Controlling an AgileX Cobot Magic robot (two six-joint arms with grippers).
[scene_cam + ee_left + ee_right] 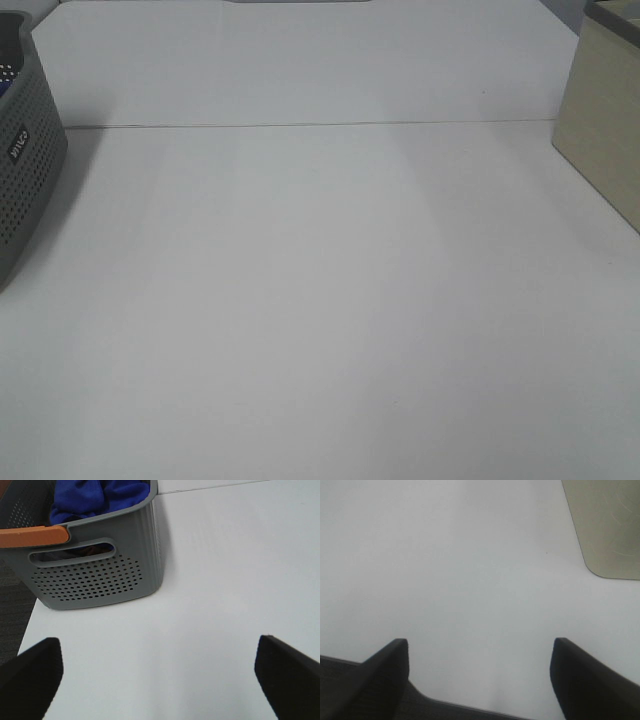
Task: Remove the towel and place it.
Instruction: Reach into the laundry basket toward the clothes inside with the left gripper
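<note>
The towel (pixel 82 497) lies bunched inside the grey basket (pixel 100 575) at ten o'clock on the table (pixel 320 300); soft, light, limp, it likely wants pinching at a raised fold. The left gripper (pixel 160 680) and right gripper (pixel 480 677) hover empty, fingers wide apart.

Grey basket (pixel 30 190) at the left edge of the table (pixel 320 300), small dark label (pixel 18 143) on its wall, white lettering illegible

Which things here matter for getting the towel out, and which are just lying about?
For the job: blue towel, bunched inside the grey basket; left claw and right claw, both open.
Just lying about: beige box, over on the right.
</note>
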